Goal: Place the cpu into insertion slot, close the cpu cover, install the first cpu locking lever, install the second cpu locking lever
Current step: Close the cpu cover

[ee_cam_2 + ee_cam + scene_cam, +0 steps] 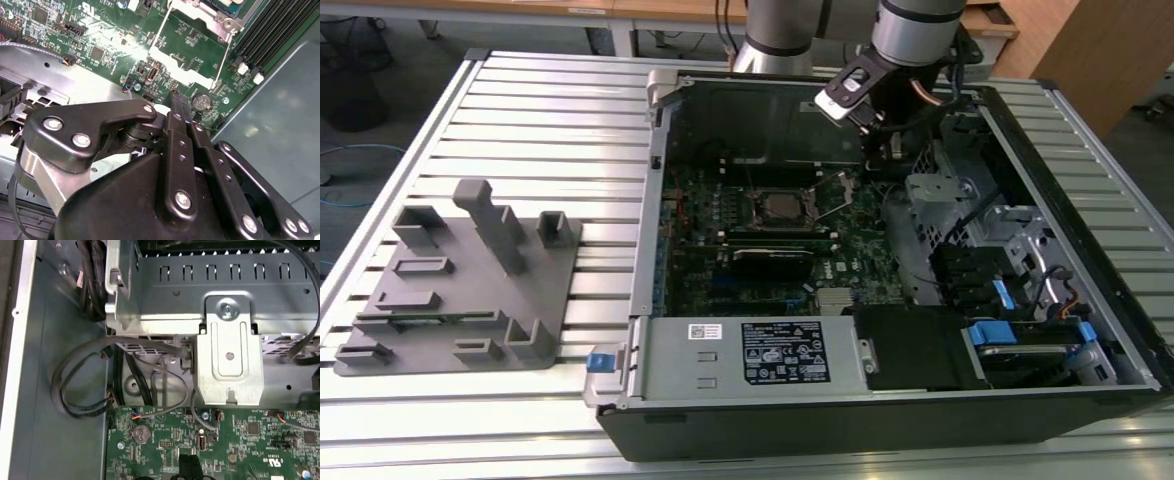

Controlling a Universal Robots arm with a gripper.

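Near the middle of the motherboard (861,235), the cpu (783,207) sits in the insertion slot (758,212) with its silver top up. The cpu cover (175,75) stands tilted open at the slot's edge on the gripper's side. I have the gripper (192,470) low over the board's edge, beside the grey metal bracket (230,365) and near the cover. Its fingers (184,468) look pressed together on nothing, though I see little more than their tips, so I log that as probable.
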